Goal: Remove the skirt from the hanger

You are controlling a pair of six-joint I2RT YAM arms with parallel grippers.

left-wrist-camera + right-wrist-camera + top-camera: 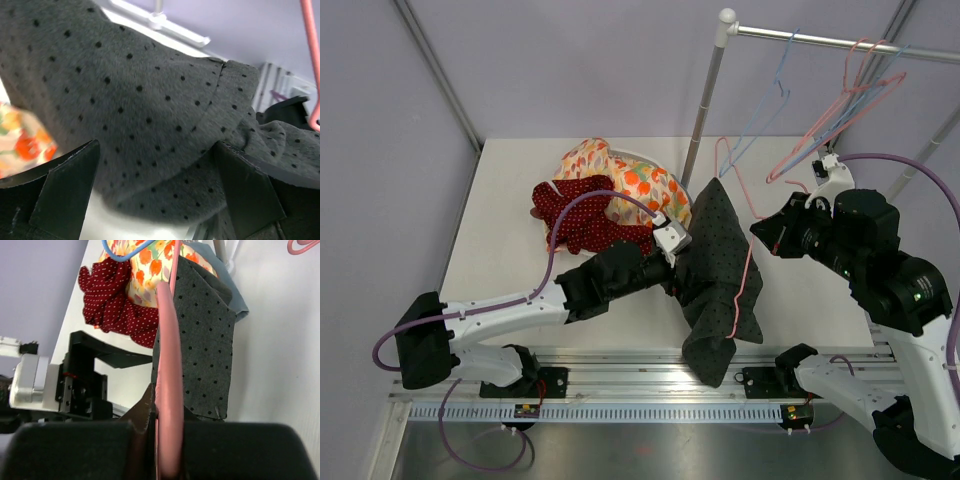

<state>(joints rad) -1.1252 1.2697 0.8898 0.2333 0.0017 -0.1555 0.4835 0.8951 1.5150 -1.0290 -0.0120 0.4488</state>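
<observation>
The dark grey polka-dot skirt (pixel 718 265) hangs on a pink hanger (pixel 748 270) over the table's front middle. It fills the left wrist view (pixel 150 100) and shows in the right wrist view (pixel 207 345). My right gripper (pixel 772 236) is shut on the pink hanger's bar (pixel 167 390) and holds it up at the skirt's right side; it is seen in the right wrist view (pixel 167 445). My left gripper (pixel 676 262) is at the skirt's left edge. Its fingers (pixel 65 190) stand wide apart, with the skirt's hem hanging between and beyond them.
A pile of clothes lies at the back middle: a red dotted cloth (pixel 578 215) and an orange floral cloth (pixel 630 182). A metal rack pole (pixel 705 100) stands behind the skirt. Its rail carries blue (pixel 775 85) and pink hangers (pixel 850 95).
</observation>
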